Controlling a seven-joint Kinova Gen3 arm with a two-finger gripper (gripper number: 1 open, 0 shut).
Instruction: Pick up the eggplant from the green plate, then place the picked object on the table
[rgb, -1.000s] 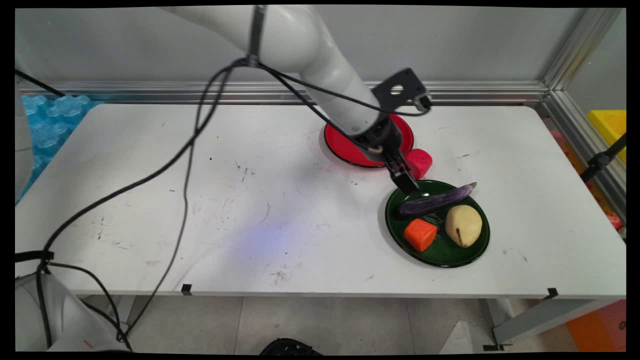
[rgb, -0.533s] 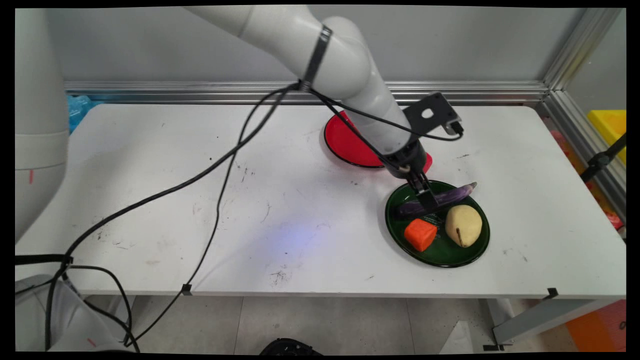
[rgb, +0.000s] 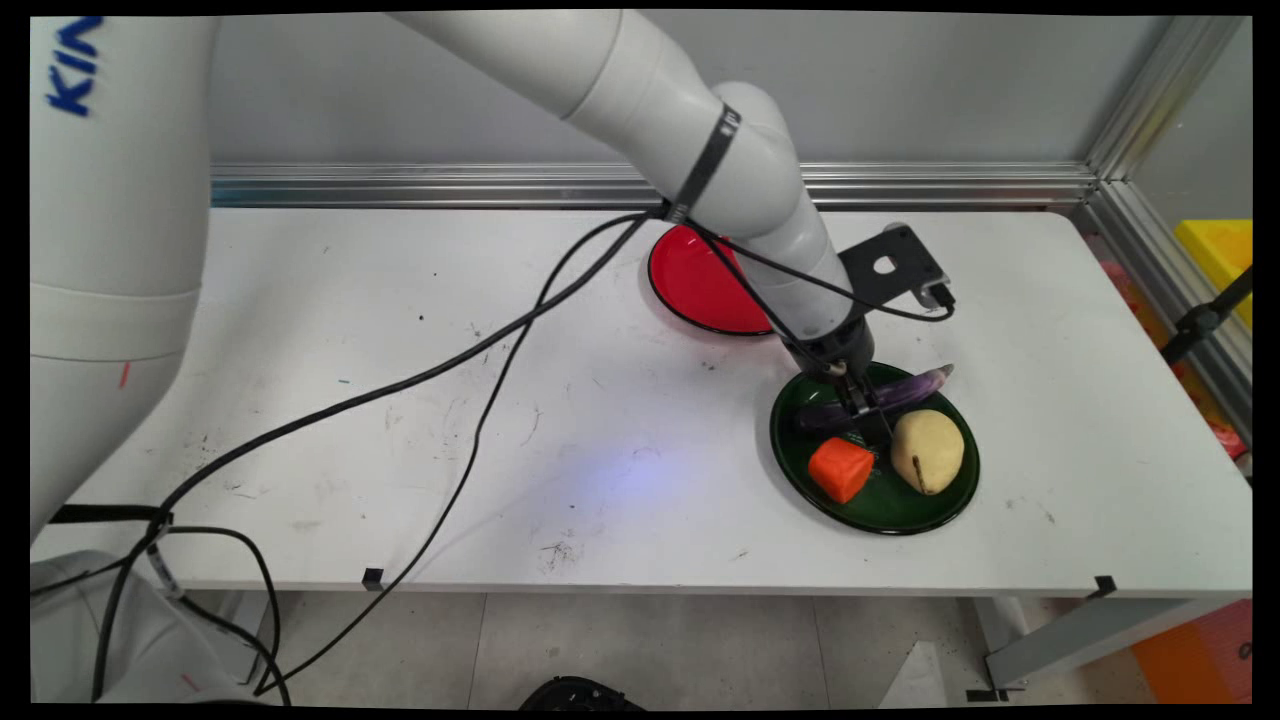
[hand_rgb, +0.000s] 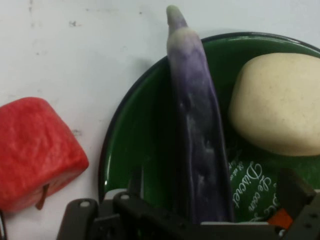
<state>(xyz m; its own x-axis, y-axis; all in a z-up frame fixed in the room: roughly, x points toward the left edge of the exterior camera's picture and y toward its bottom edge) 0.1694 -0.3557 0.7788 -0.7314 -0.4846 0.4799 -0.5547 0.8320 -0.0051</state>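
Note:
A long purple eggplant (rgb: 908, 391) (hand_rgb: 197, 125) lies across the far side of a dark green plate (rgb: 880, 508) (hand_rgb: 127, 150). My gripper (rgb: 868, 420) (hand_rgb: 215, 187) is low over the eggplant's thick end and open, one finger on each side of it. A pale yellow pear (rgb: 928, 450) (hand_rgb: 280, 105) and an orange cube (rgb: 841, 468) share the plate, close to the fingers. In the hand view a red cube (hand_rgb: 35, 150) sits on the table just outside the plate; in the main view the arm hides it.
A red plate (rgb: 695, 285) lies behind the green one, partly covered by the arm. Black cables (rgb: 480, 350) hang from the arm across the table's middle. An aluminium rail (rgb: 1000, 185) runs along the back and right edges.
The gripper has moved right and down, from the green plate's far-left rim to astride the eggplant. The arm now covers the red cube in the main view.

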